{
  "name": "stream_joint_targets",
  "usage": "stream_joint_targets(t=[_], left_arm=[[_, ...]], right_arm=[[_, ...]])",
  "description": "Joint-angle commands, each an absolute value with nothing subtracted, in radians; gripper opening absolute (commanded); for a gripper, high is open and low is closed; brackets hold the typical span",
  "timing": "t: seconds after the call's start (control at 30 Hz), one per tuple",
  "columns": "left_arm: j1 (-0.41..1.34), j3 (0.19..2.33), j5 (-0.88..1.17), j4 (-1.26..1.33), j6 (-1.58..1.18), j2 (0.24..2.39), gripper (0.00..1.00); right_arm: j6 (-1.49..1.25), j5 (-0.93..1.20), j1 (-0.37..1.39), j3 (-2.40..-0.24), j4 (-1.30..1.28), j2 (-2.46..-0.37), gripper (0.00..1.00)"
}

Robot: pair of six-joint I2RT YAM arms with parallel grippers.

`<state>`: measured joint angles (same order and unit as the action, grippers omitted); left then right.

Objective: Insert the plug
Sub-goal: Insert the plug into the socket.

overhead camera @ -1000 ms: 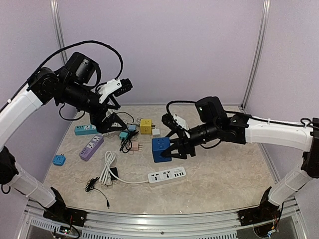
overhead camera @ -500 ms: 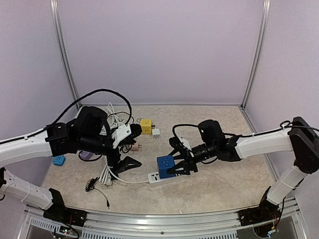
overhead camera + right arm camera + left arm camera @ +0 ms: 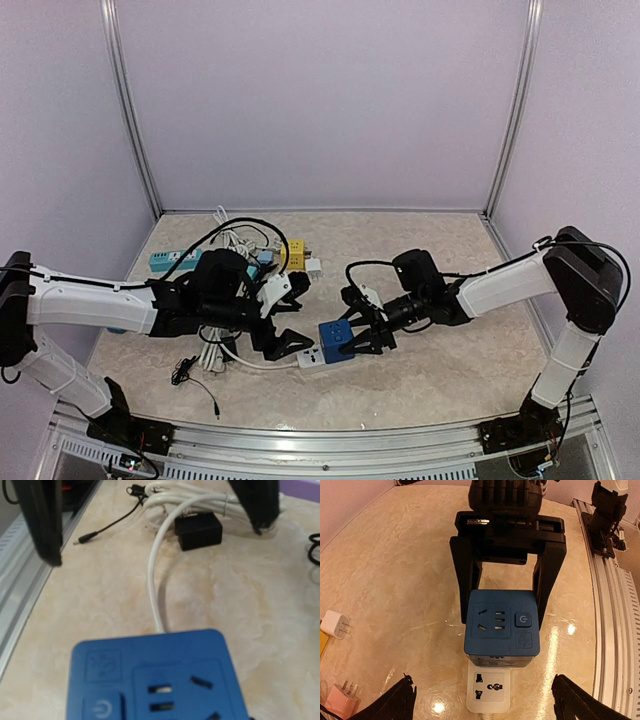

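Observation:
My right gripper (image 3: 358, 336) is shut on the blue cube plug (image 3: 335, 340), one finger (image 3: 463, 575) on each side of it. The cube (image 3: 502, 622) stands socket face up over the far part of the white power strip (image 3: 490, 687). One strip socket shows bare at the near end. Whether the prongs are in a socket is hidden. My left gripper (image 3: 487, 700) is open, low over the table, with its fingertips wide on either side of the strip's cord end and touching nothing. In the right wrist view the cube (image 3: 155, 680) fills the bottom, and the strip's white cord (image 3: 157, 580) runs away from it.
A teal strip (image 3: 170, 258), a yellow cube (image 3: 293, 253) and a white charger (image 3: 313, 266) lie at the back left. A black adapter (image 3: 198, 530) and coiled white cable lie beyond the strip. A pink charger (image 3: 342, 692) is at the left. The metal rail (image 3: 615, 630) borders the table.
My left arm swung from high at the back left down to the strip's cord end and narrowed slightly. My right gripper carried the blue cube down onto the strip.

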<state>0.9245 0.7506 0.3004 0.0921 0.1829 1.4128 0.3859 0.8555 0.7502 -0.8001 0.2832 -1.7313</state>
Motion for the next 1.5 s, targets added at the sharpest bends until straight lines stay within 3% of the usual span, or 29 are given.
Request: stream_joint_targets(t=[0.0, 0.53, 1.03, 1.3, 1.47], left_arm=[[0.935, 0.721, 0.306, 0.167, 0.189, 1.430, 0.92], [0.930, 0.687, 0.253, 0.172, 0.214, 1.397, 0.91], [0.881, 0.685, 0.292, 0.107, 0.235, 1.355, 0.91], [0.790, 0.712, 0.369, 0.005, 0.383, 1.346, 0.91], [0.770, 0.702, 0.390, -0.104, 0.633, 1.340, 0.89]], right_arm=[[0.425, 0.868, 0.746, -0.799, 0.284, -1.761, 0.00], [0.456, 0.806, 0.745, -0.797, 0.212, -1.781, 0.00], [0.439, 0.545, 0.746, -0.766, 0.080, -1.856, 0.00], [0.347, 0.449, 0.735, -0.910, -0.034, -1.888, 0.00], [0.356, 0.565, 0.736, -0.837, -0.003, -1.794, 0.00]])
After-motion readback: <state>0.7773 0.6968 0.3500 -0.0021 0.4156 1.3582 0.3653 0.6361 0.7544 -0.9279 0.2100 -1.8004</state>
